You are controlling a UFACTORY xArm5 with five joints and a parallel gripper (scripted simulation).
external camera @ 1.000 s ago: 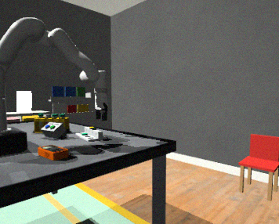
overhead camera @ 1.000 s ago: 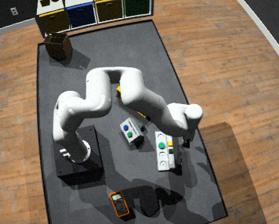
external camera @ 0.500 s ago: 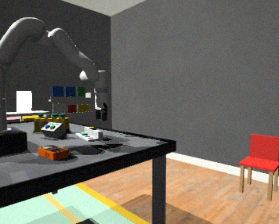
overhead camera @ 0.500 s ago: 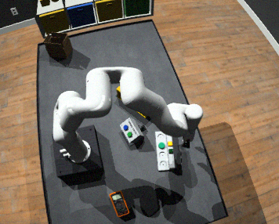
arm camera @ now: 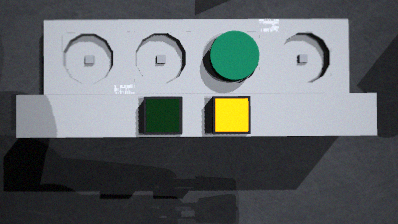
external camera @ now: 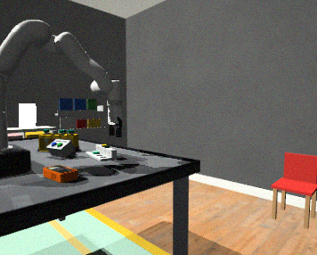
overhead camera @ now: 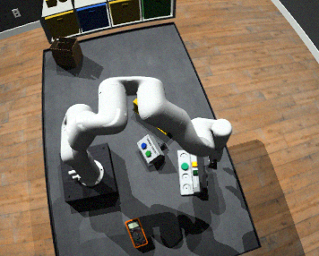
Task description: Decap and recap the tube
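Observation:
The white cap tray [arm camera: 200, 75] fills the wrist view. A green cap [arm camera: 234, 55] lies flat in one of its four nests; the other three nests are empty. Below the nests the amber lamp [arm camera: 231, 115] is lit and the green lamp [arm camera: 160, 115] is dark. My gripper [overhead camera: 211, 164] is open and empty and hovers above the tray's [overhead camera: 189, 172] right edge, apart from the cap [overhead camera: 184, 166]. The key housing [overhead camera: 150, 150] with the blue key [overhead camera: 143, 145] and the green key [overhead camera: 148, 153] stands left of the tray. The yellow decapping station [external camera: 58, 140] is mostly hidden under my arm in the overhead view.
An orange multimeter [overhead camera: 136, 233] lies near the table's front edge. A brown box [overhead camera: 65, 51] stands at the far left corner, with coloured bins [overhead camera: 107, 13] behind it. My base sits on a black block [overhead camera: 90, 179]. A red chair [external camera: 296, 185] stands off the table.

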